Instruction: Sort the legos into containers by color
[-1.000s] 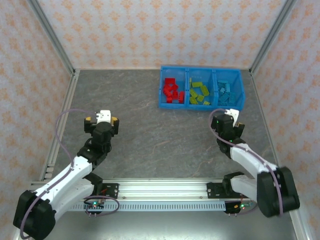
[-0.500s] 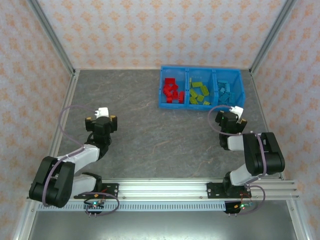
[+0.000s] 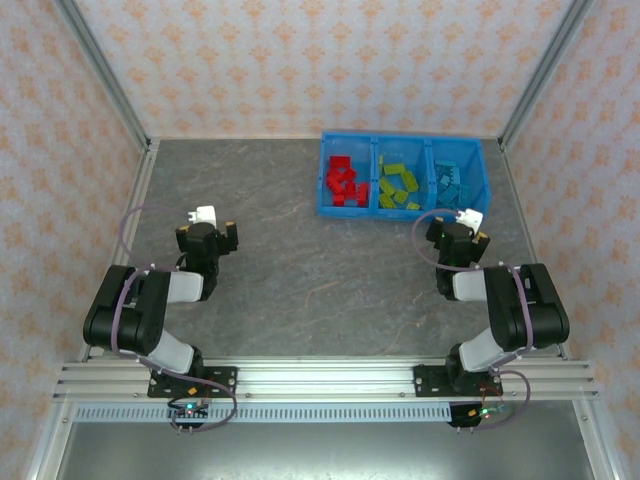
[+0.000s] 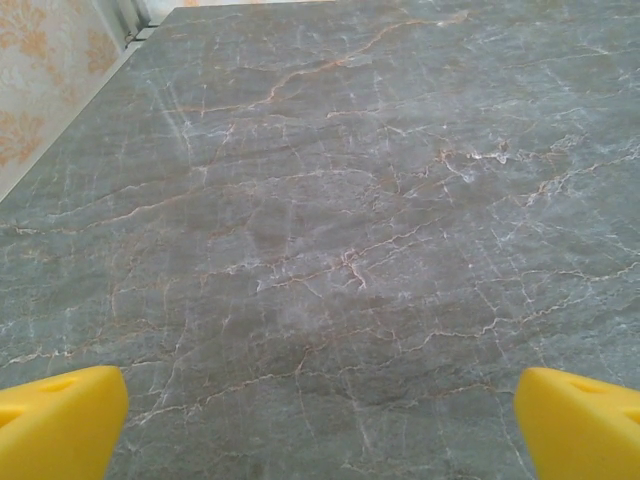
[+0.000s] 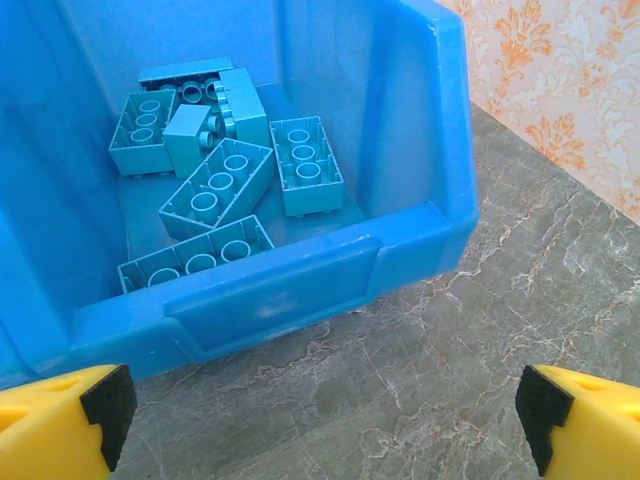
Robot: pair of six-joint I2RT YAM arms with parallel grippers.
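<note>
Just beyond the wide-apart right fingers [image 5: 55, 420], light-blue legos [image 5: 222, 186] lie inside the bin [image 5: 400, 130].

Legos [image 3: 400, 186] color-sorted in blue containers [image 3: 403, 141]

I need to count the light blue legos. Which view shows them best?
Right wrist: the light blue legos lie close up, each brick distinct. Top external shows them small, blurred, in the bin's right compartment.

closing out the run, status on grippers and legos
Left gripper open, empty. Right gripper open, empty, facing bin. Legos in bin, sorted by color. Nothing in the way.
</note>
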